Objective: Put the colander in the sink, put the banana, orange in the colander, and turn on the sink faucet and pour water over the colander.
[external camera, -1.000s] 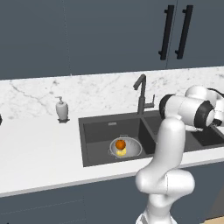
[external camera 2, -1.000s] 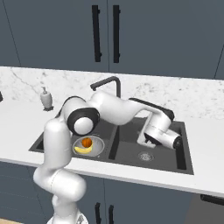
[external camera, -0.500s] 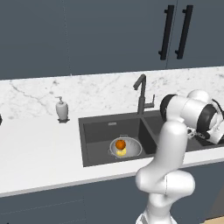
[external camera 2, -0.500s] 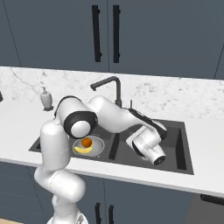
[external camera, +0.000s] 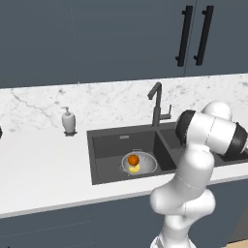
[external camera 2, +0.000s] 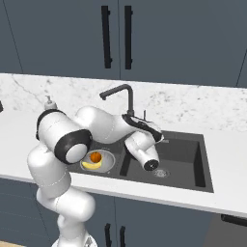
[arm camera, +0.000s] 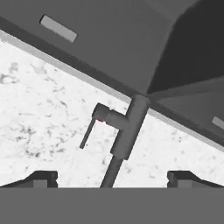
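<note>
Plain white counter [external camera: 43, 164] frames the dark sink [external camera: 111, 145], perforated metal colander [external camera: 145, 167] inside, claw [arm camera: 111, 177] spread apart.

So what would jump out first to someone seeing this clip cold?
Probably the big white arm bent low over the dark sink, its gripper open beside the sink faucet, whose small side lever lies between the spread fingertips in the hand view. Next, the bright fruit: the orange and the banana sit in the colander in the left basin. No water runs yet.
</note>
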